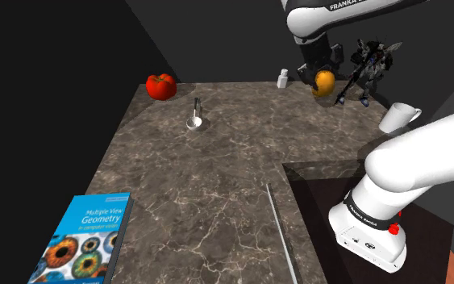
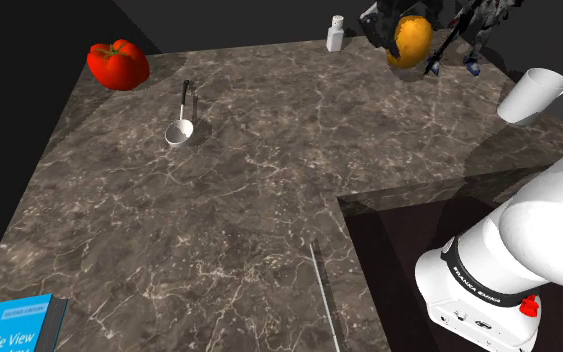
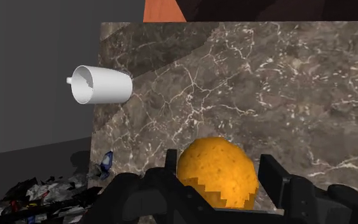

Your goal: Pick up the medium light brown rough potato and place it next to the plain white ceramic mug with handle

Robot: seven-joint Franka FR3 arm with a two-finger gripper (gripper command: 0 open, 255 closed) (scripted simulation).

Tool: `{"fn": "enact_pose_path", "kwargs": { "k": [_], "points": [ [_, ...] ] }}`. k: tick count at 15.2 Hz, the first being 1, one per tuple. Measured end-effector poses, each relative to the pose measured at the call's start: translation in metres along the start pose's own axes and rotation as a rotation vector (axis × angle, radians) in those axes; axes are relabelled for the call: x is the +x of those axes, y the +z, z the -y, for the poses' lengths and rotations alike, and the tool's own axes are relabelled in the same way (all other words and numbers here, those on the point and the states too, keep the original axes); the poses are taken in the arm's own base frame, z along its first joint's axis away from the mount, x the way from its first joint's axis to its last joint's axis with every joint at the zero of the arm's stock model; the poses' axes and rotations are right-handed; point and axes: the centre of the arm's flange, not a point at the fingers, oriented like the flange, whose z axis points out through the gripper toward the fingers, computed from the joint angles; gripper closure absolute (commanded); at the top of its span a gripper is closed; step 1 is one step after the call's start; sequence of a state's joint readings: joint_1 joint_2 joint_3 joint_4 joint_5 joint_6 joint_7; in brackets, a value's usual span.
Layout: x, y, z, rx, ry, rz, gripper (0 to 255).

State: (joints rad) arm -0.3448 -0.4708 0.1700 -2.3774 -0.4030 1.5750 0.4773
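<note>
An orange-yellow rough potato (image 1: 325, 82) (image 2: 410, 40) (image 3: 217, 172) hangs above the far side of the dark marble counter, clasped between the black fingers of my gripper (image 1: 322, 81) (image 2: 406, 32) (image 3: 219, 178). The gripper is shut on it. A plain white mug (image 1: 397, 118) (image 2: 530, 95) (image 3: 101, 85) stands near the counter's far corner, to the right of the potato in the shoulder view and apart from it. The mug's handle points to the right in both exterior views.
A dark robot figurine (image 1: 370, 66) (image 2: 474, 25) stands behind the potato, and a small white bottle (image 1: 282, 78) (image 2: 336, 34) to the potato's left in the exterior views. A red pepper (image 1: 160, 85) (image 2: 117, 65), a metal scoop (image 1: 195, 119) (image 2: 181, 127) and a blue geometry book (image 1: 84, 240) lie further left. A black stand recess (image 1: 354, 185) cuts the counter's near right.
</note>
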Motion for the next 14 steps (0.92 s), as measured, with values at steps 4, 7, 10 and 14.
{"fn": "enact_pose_path", "kwargs": {
  "k": [4,7,10,14],
  "points": [
    [0.013,0.028,-0.043,0.0,0.0,0.0,255],
    [0.026,0.045,-0.072,0.0,0.0,0.0,255],
    [0.041,0.061,-0.104,0.0,0.0,0.0,255],
    [0.057,0.09,-0.153,0.0,0.0,0.0,255]
  ]
}}
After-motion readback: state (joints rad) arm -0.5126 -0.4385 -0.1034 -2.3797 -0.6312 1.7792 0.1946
